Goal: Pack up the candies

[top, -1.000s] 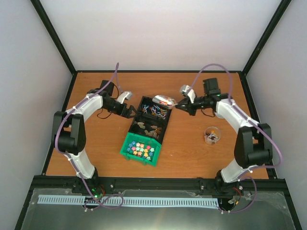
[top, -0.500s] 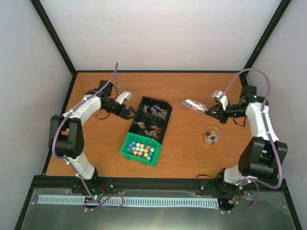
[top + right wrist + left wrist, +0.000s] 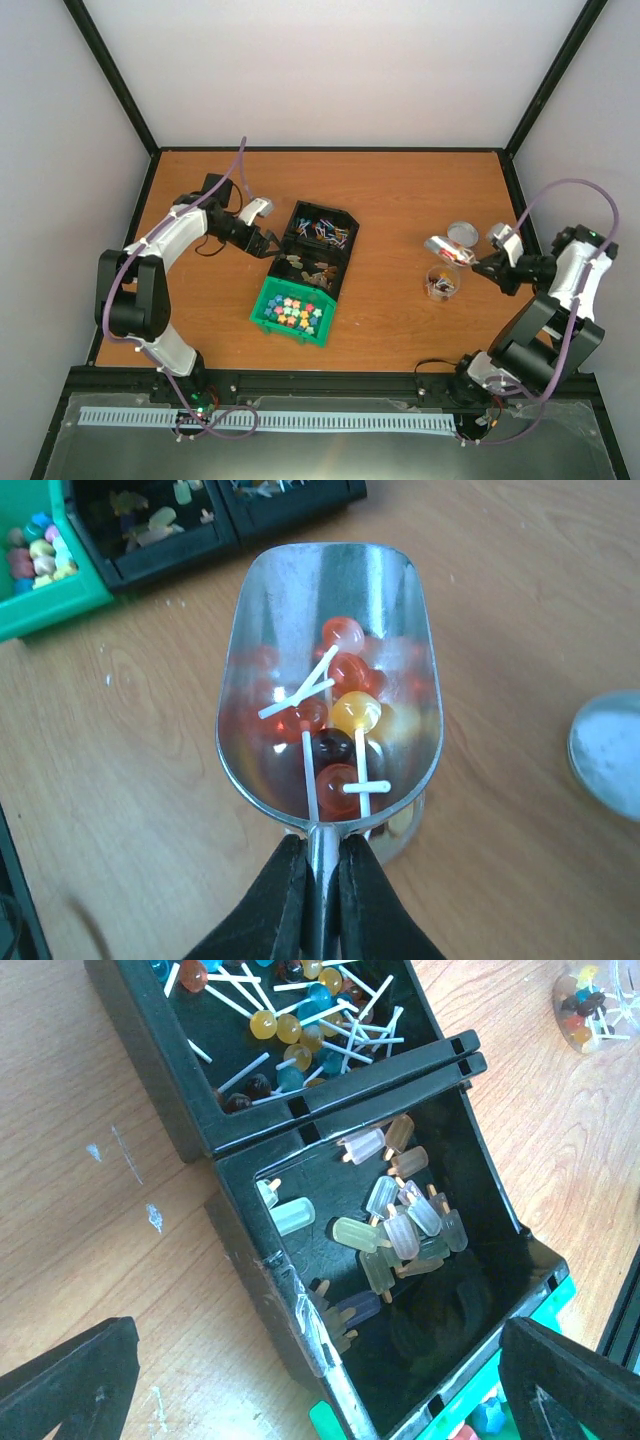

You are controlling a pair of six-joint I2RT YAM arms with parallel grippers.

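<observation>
The candies are small lollipops with white sticks. Several red, yellow and dark ones [image 3: 340, 710] lie in the metal scoop [image 3: 330, 680]. My right gripper [image 3: 320, 880] is shut on the scoop's handle and holds the scoop [image 3: 448, 249] level just above the small clear cup [image 3: 441, 283], whose rim [image 3: 400, 830] shows under it. More lollipops [image 3: 290, 1010] fill the far compartment of the black bin [image 3: 318, 250]. My left gripper [image 3: 318, 1360] is open and empty, its jaws straddling the black bin's left wall [image 3: 300, 1310]; it also shows in the top view [image 3: 268, 245].
The black bin's middle compartment holds pale popsicle-shaped sweets [image 3: 395, 1225]. A green bin [image 3: 292, 312] of coloured sweets joins its near end. The cup's round lid [image 3: 461, 232] lies on the table just behind the cup, also in the right wrist view [image 3: 610, 750].
My right arm has carried the loaded scoop from the black bin's far compartment rightward and nearer, to above the clear cup. The left gripper stayed at the bin's left side.
</observation>
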